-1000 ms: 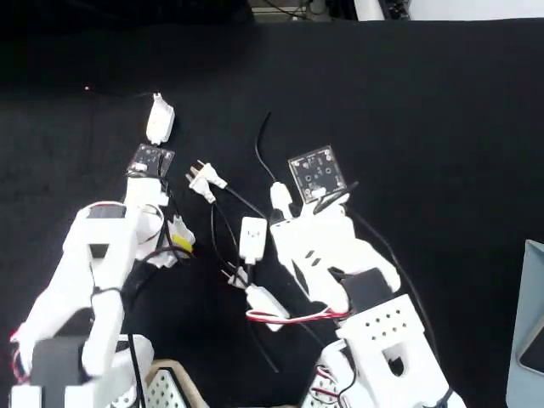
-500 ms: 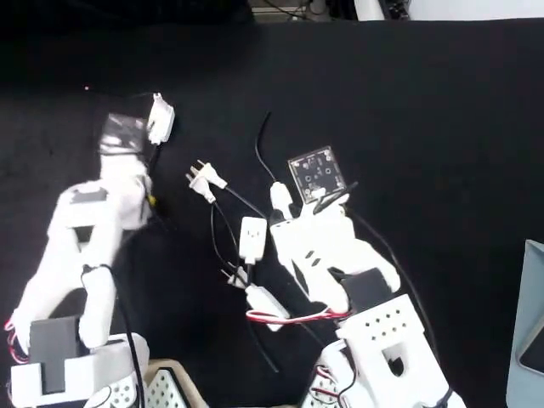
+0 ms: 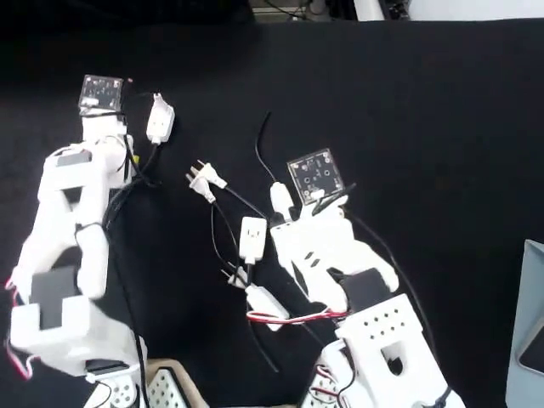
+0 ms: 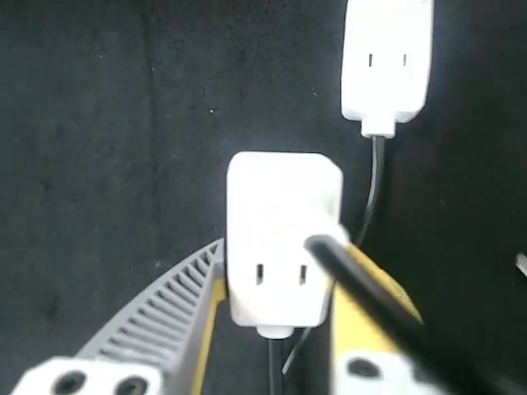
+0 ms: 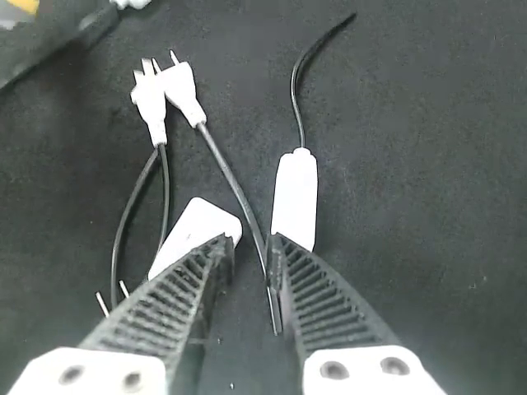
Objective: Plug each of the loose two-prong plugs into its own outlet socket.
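My left gripper [image 4: 280, 251] is part open around a white outlet socket [image 4: 278, 234], which lies between its grey and yellow fingers with its two slots facing the camera. A second white socket [image 4: 387, 58] lies just beyond it, also seen in the high view [image 3: 159, 119] beside the left arm [image 3: 81, 183]. Two white two-prong plugs [image 3: 205, 180] lie mid-table on black cables. My right gripper [image 5: 247, 243] hovers open by a narrow gap, a black cable running through it. A flat socket [image 5: 198, 226] and a long white socket [image 5: 295, 196] lie on either side of its tips.
Another white plug [image 3: 262, 299] with bare prongs lies near the right arm's base [image 3: 382, 340]. Black cables loop across the middle of the black table. A grey-blue bin [image 3: 531, 323] stands at the right edge.
My left arm has moved farther back on the left side, stopping beside the far-left socket. The right arm and the plugs have stayed put.
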